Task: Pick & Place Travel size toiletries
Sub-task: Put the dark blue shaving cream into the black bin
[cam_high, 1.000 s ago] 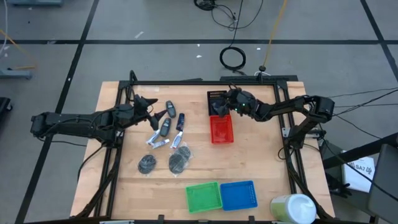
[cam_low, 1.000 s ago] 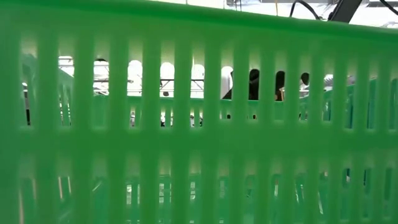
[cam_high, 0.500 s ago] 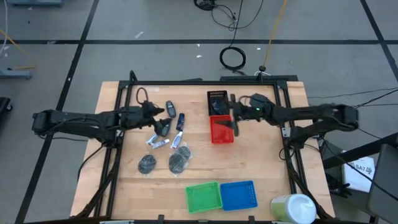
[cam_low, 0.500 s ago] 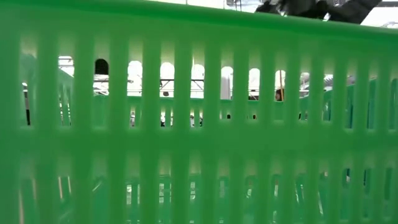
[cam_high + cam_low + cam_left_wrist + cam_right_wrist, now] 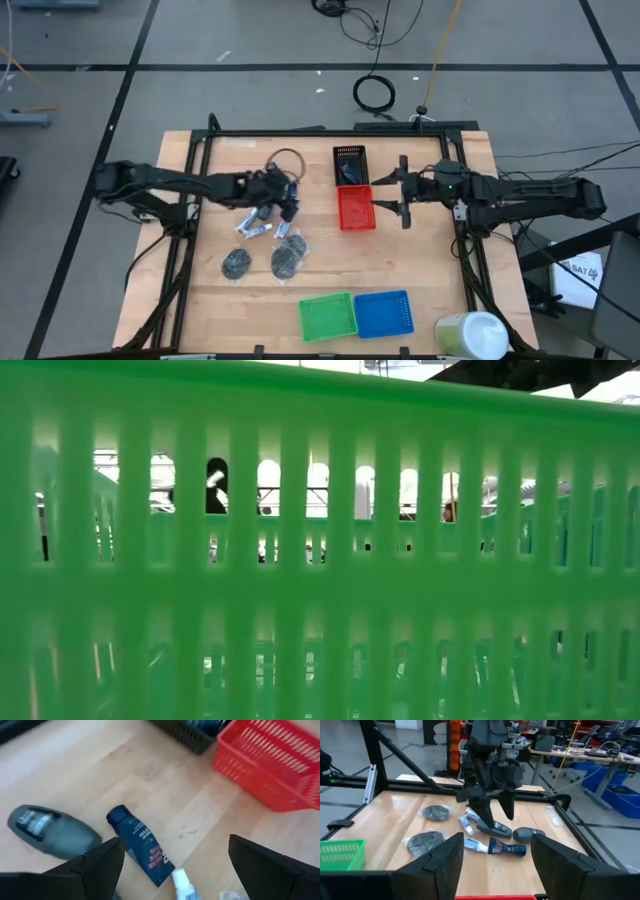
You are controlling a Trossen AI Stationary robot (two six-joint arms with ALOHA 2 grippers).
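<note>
From above, we see the left arm stretched low across the table from its left edge, its wrist bent down over the heap of toiletries. The left gripper [image 5: 280, 200] hangs just above them with its fingers [image 5: 90, 865] spread wide and nothing between them. Under it, in the left wrist view, lie a dark blue tube [image 5: 142, 845], a grey oval bottle [image 5: 52, 832] beside it, and the cap end of a thin white tube [image 5: 184, 885]. Nearer the front of the table we see two round dark pads [image 5: 262, 261] in clear wrap, side by side.

Right of the heap stand a black basket [image 5: 349, 165] and, touching it, a red basket [image 5: 356, 208]. A green basket [image 5: 328, 316] and a blue basket [image 5: 384, 313] sit together at the front edge, with a white-and-green cylinder [image 5: 470, 335] at the front right corner.

The right arm reaches in from the right edge, held level above the table. The right gripper [image 5: 401, 191] hovers just right of the red basket, its fingers [image 5: 430, 862] apart and empty, pointing towards the left arm.
</note>
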